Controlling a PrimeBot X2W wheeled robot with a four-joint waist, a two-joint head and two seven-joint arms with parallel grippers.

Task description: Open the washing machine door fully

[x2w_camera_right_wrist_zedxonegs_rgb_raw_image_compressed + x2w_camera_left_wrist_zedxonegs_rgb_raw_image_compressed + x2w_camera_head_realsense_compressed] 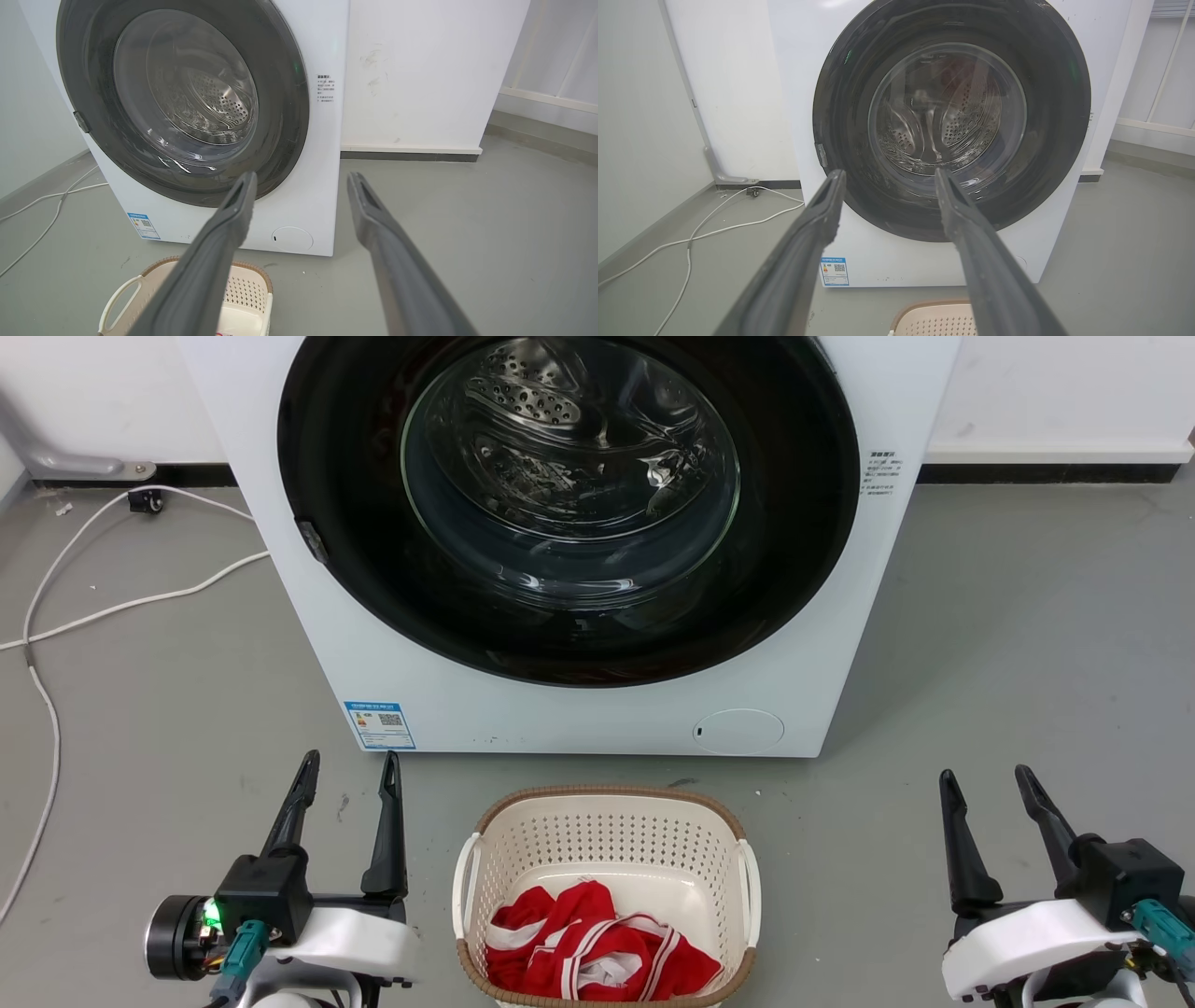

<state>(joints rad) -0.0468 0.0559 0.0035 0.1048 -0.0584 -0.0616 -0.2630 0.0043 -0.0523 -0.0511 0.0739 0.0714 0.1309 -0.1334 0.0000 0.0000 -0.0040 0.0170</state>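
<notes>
The washing machine door point(569, 504) sits shut, flush against the white machine point(579, 719), at the upper centre of the head view. The left gripper point(350, 758) at lower left and the right gripper point(985, 773) at lower right hover well short of it with fingers spread, flanking a basket point(607, 793) holding red cloth point(588, 943).

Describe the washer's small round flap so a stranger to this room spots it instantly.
Start at the white washing machine behind the laundry basket. Below its big glossy black door, near the front's lower right corner, sits the small round flap. It is white and flush, unlike the dark, glass-centred door.
</notes>
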